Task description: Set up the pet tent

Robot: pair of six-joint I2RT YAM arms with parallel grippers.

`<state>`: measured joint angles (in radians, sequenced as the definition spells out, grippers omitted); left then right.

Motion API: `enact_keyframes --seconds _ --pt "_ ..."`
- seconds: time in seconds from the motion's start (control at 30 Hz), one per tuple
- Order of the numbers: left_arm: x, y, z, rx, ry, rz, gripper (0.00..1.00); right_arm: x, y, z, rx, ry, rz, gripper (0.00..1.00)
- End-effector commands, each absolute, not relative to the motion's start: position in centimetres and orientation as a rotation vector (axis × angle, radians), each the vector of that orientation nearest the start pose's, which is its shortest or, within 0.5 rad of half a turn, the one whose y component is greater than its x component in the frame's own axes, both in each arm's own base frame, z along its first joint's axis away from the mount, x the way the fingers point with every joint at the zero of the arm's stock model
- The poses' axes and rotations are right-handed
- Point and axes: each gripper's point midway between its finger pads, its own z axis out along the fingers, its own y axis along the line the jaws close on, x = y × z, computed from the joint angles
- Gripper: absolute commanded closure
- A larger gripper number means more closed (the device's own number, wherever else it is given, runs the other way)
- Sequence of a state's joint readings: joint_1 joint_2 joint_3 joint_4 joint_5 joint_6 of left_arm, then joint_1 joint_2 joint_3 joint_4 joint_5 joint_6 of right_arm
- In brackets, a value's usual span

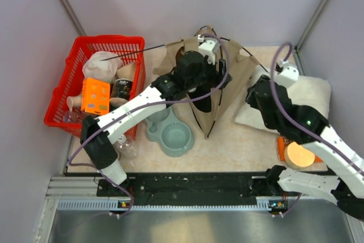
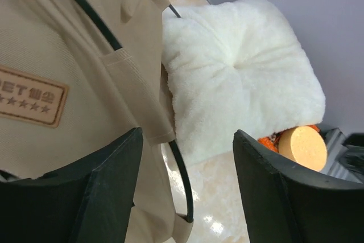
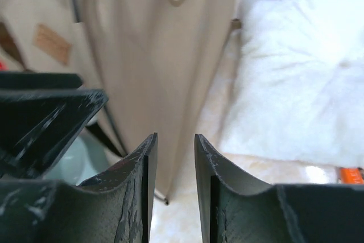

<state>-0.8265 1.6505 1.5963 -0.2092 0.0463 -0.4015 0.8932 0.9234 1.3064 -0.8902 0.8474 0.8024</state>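
Above, left hand (image 2: 187, 140) gapes over pet tent (image 2: 68, 38); right hand (image 3: 175, 140) nearly pinched.

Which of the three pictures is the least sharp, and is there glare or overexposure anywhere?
Right wrist view: the softest; the pet tent and the white cushion are blurred, the jaws sharper. Left wrist view: crisp; small glare spots on the table. Top view: even light, soft shadows; the round orange disc looks overexposed.

Soft, even light falls from above; shadows under the pet tent (image 1: 242, 75) lie faint. Right of the tent, the cushion (image 3: 301, 72) washes out white. My right wrist view renders the tent soft, unfocused.
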Motion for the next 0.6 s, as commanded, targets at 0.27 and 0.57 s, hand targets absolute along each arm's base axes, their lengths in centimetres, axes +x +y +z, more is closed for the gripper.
enact_keyframes --seconds 0.27,0.57 --pt "37.8 -39.5 30.4 0.360 1.897 -0.558 0.43 27.6 10.6 29.9 0.458 1.964 0.278 0.68" --pt "39.7 -38.7 31.7 0.385 1.865 -0.409 0.96 28.7 10.8 30.6 0.406 1.950 0.306 0.65"
